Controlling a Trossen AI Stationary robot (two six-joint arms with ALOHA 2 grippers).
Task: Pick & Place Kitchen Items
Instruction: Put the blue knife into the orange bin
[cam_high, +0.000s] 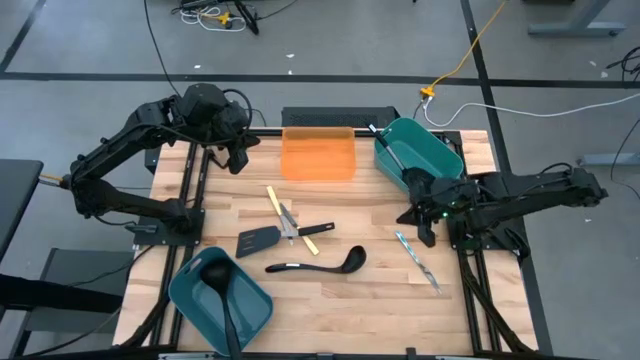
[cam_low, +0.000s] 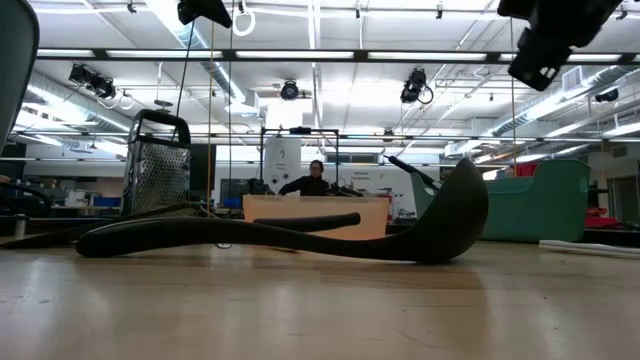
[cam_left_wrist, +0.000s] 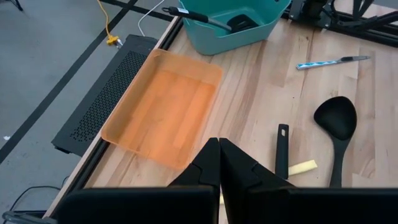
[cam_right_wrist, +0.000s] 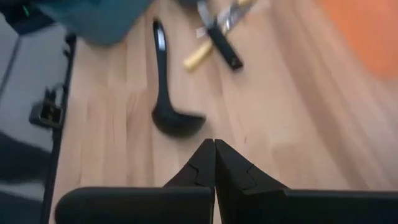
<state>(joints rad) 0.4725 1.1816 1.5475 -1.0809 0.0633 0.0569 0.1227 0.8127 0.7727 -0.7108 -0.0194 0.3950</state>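
Observation:
A black ladle (cam_high: 318, 264) lies flat on the table's near middle, also in the low view (cam_low: 300, 235). Beside it lie a black slotted spatula (cam_high: 258, 240), yellow-handled pieces (cam_high: 275, 200) and slim silver cutlery (cam_high: 415, 258). A second black ladle (cam_high: 225, 300) rests in the near-left teal bin, and a black utensil (cam_high: 392, 148) in the far-right teal bin. My left gripper (cam_high: 237, 158) hangs shut above the table's far left, by the orange tray (cam_left_wrist: 165, 109). My right gripper (cam_high: 428, 232) is shut above the table's right side, pointing toward the ladle (cam_right_wrist: 163, 93), holding nothing.
The flat orange tray (cam_high: 318, 155) sits at the far middle. One teal bin (cam_high: 425, 150) stands at the far right, the other (cam_high: 195, 285) at the near left corner. A person sits in the room beyond the table (cam_low: 315, 180). Bare wood lies between the ladle and the near edge.

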